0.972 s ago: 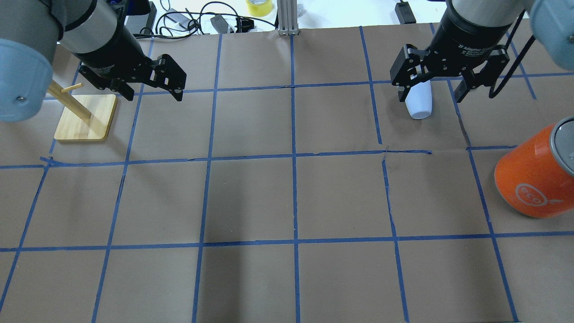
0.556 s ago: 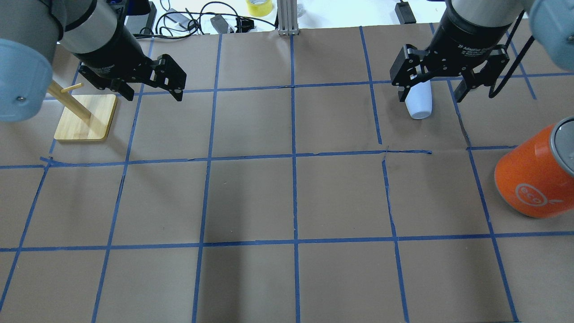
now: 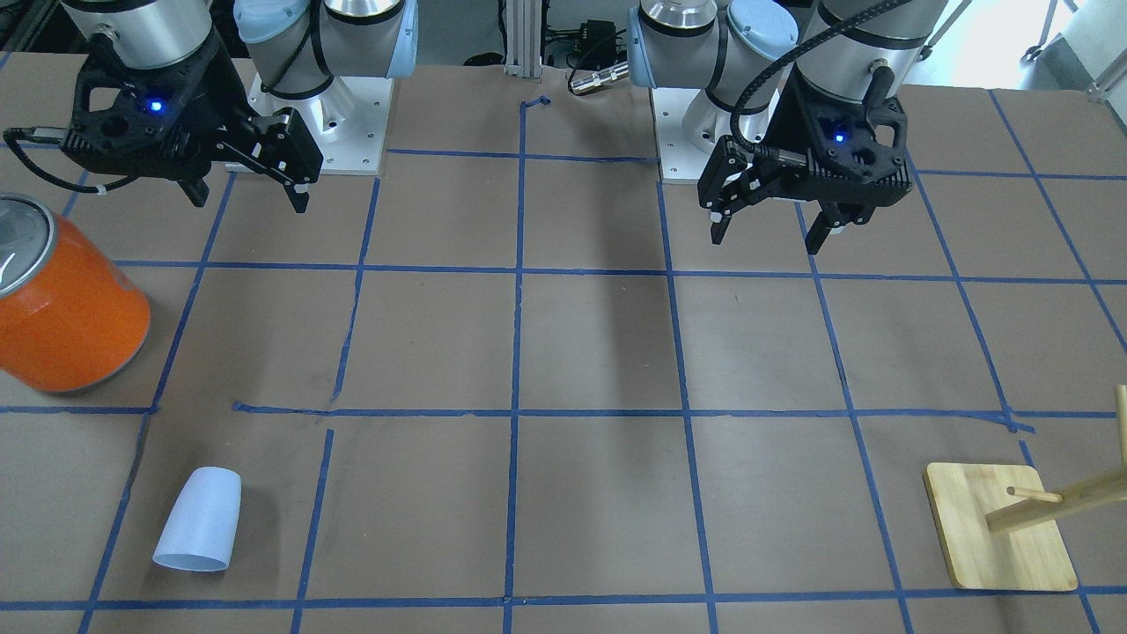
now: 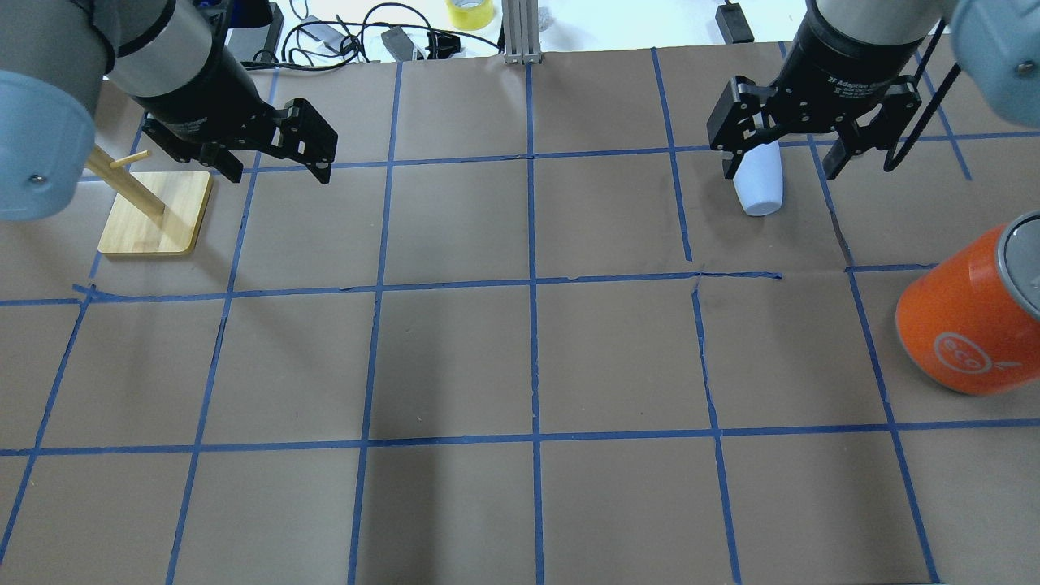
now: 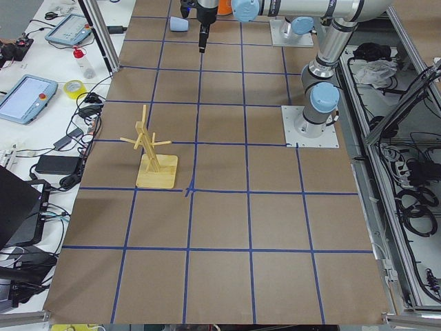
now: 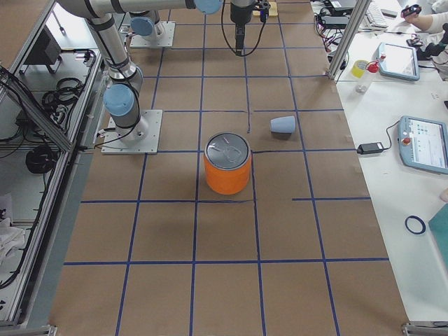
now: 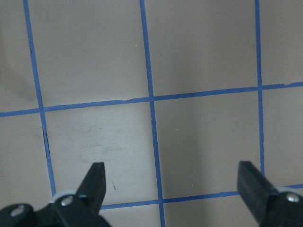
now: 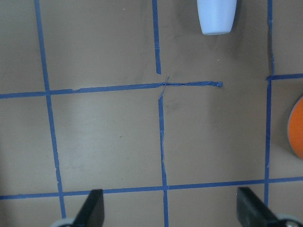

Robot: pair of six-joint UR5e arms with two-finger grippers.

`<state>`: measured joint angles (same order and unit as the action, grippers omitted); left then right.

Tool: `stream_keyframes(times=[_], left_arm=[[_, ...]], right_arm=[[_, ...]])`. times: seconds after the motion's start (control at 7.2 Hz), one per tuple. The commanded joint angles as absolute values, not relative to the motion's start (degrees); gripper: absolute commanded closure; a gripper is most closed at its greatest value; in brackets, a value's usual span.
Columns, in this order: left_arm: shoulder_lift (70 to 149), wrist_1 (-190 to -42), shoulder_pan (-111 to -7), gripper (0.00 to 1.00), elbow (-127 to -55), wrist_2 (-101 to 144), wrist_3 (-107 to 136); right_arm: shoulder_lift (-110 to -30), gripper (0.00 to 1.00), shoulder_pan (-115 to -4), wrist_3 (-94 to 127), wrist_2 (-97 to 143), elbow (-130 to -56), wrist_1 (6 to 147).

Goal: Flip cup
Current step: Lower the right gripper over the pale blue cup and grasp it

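The cup (image 4: 761,185) is a small pale blue-white tumbler lying on its side on the brown paper, wide end away from the robot. It also shows in the front view (image 3: 199,519), the right side view (image 6: 283,124) and at the top of the right wrist view (image 8: 217,16). My right gripper (image 4: 780,169) is open and empty. It hangs high above the table, on the robot's side of the cup (image 3: 247,199), and in the overhead view it overlaps the cup's far end. My left gripper (image 4: 278,171) is open and empty above bare paper (image 7: 173,182).
A large orange can (image 4: 967,325) with a silver lid (image 3: 66,326) stands at the right, nearer the robot than the cup. A wooden peg stand (image 4: 154,215) sits at the far left, beside my left gripper. Cables and a tape roll (image 4: 470,12) lie beyond the far edge.
My right gripper has shifted slightly toward the far edge. The cup, the can and the left arm have not moved.
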<state>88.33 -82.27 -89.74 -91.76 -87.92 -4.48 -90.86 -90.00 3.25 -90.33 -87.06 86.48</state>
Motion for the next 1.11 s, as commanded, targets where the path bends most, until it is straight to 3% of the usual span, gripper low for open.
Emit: stream_keyframes(times=[0.0, 0.42, 0.97], left_arm=[[88.3, -82.3, -89.7, 0.00, -91.8, -88.0, -4.5], [88.3, -82.3, -89.7, 0.00, -91.8, -87.9, -4.5], [88.3, -82.1, -89.6, 0.00, -91.8, -87.8, -4.5]], right_arm=[[-90.4, 0.00, -89.9, 2.7, -92.0, -87.4, 87.2], [-89.1, 0.00, -89.5, 1.4, -91.5, -87.5, 91.0], [-74.7, 0.00, -86.2, 0.4, -92.2, -87.5, 105.3]])
